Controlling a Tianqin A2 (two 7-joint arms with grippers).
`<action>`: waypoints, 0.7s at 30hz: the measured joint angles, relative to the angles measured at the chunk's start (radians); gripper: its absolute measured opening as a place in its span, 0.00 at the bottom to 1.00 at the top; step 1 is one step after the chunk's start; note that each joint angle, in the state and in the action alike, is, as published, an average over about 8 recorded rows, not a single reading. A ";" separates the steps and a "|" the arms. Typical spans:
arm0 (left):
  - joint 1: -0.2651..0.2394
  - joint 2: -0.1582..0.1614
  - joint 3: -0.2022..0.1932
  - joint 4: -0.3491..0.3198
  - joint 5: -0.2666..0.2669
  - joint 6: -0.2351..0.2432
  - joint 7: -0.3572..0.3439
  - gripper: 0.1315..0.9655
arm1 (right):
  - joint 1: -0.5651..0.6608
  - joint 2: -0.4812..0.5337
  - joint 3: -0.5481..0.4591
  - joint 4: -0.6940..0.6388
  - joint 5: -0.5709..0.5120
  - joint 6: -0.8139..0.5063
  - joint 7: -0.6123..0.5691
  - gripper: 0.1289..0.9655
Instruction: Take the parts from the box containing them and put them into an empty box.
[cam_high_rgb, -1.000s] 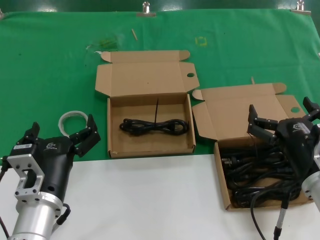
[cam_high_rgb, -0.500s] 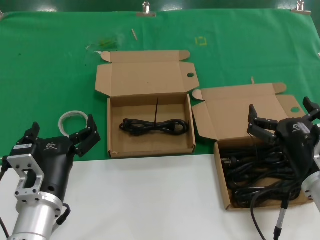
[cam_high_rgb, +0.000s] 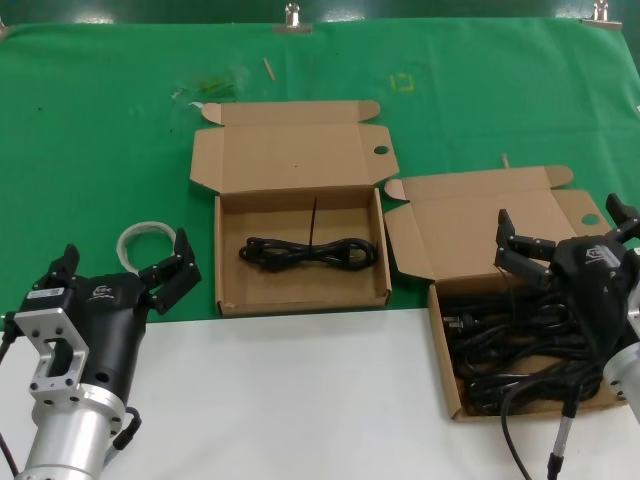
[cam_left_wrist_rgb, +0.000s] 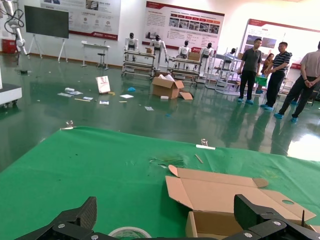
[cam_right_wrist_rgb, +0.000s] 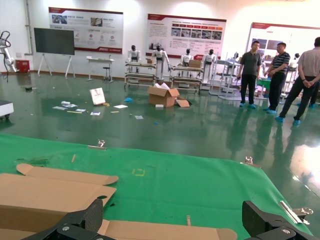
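1. 1 black power cord (cam_high_rgb: 308, 252) lies looped across the floor of the middle box (cam_high_rgb: 301, 300), the one being filled; its lid stands open at the back; that much of the job looks done.
2. The full box (cam_high_rgb: 445, 340) on the right, partly on the white bench (cam_high_rgb: 290, 400), holds a tangled heap of cords (cam_high_rgb: 505, 345); most of the work appears left; how many cords remain cannot be told.
3. The right tool (cam_high_rgb: 565, 235) hangs over that heap, fingers spread apart, gripping nothing; it seems poised for the next pick.
4. The left tool (cam_high_rgb: 125, 265) waits at the near left above the edge of the green cloth (cam_high_rgb: 100, 130), fingers apart and empty; a whitish ring of tubing (cam_high_rgb: 143, 240) lies just beyond it.
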 joint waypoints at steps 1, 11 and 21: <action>0.000 0.000 0.000 0.000 0.000 0.000 0.000 1.00 | 0.000 0.000 0.000 0.000 0.000 0.000 0.000 1.00; 0.000 0.000 0.000 0.000 0.000 0.000 0.000 1.00 | 0.000 0.000 0.000 0.000 0.000 0.000 0.000 1.00; 0.000 0.000 0.000 0.000 0.000 0.000 0.000 1.00 | 0.000 0.000 0.000 0.000 0.000 0.000 0.000 1.00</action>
